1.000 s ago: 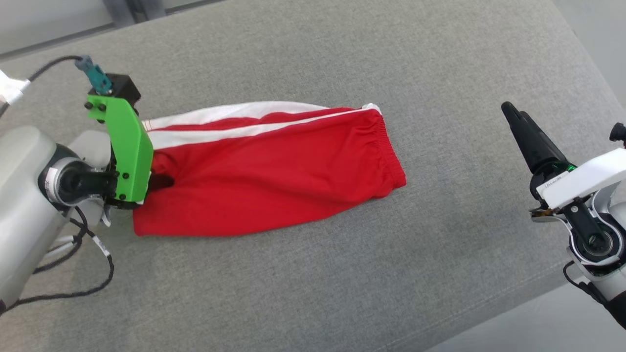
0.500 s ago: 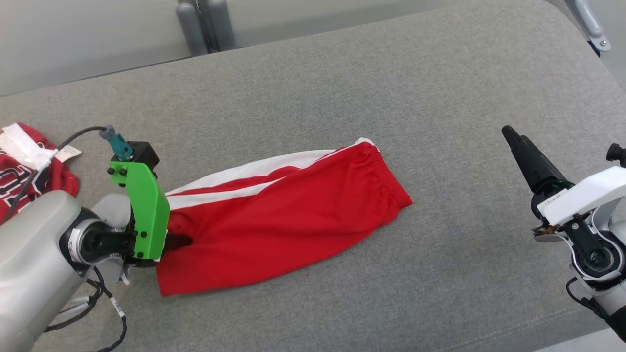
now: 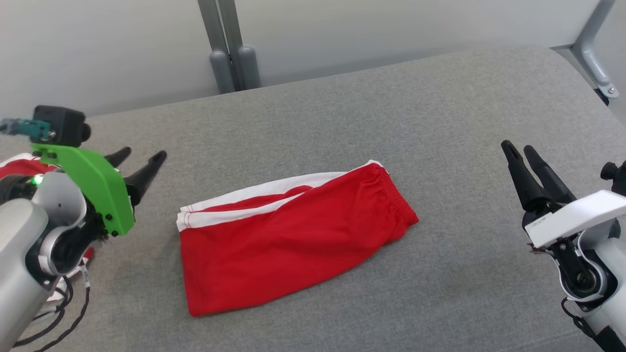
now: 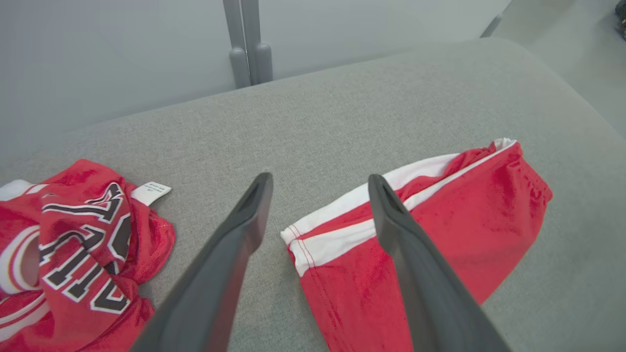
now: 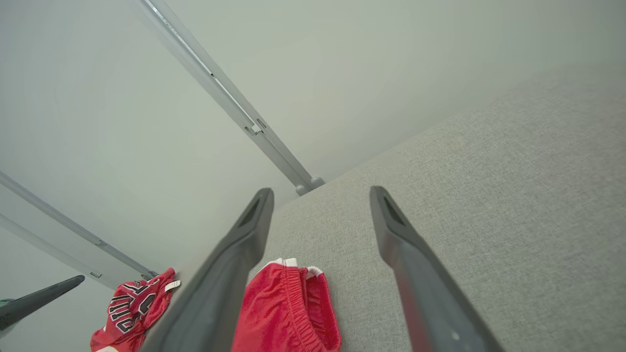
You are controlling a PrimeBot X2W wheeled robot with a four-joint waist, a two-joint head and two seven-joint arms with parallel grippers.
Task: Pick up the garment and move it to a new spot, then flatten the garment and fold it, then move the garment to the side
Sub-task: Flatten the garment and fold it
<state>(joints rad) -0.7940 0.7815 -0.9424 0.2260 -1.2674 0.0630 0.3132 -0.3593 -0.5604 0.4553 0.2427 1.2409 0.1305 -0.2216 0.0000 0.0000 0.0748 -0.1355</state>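
As the folded red garment (image 3: 293, 234) lies mid-counter (image 3: 440, 98), long axis running near-left to far-right, its hem end sits just right of the left gripper (image 3: 143, 155); the right gripper (image 3: 516, 147) stands well apart. Both pairs of fingers (image 4: 419, 274) are spread wide and empty.

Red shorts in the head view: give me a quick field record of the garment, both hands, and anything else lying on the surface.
garment: red shorts with white side stripes, lying flat on the grey padded surface
left hand: open, beside the hem end, not touching
right hand: open, off to the waistband side, apart from the shorts
held items: none in either hand
other item: crumpled red jersey with lettering, on the far side of the left hand from the shorts
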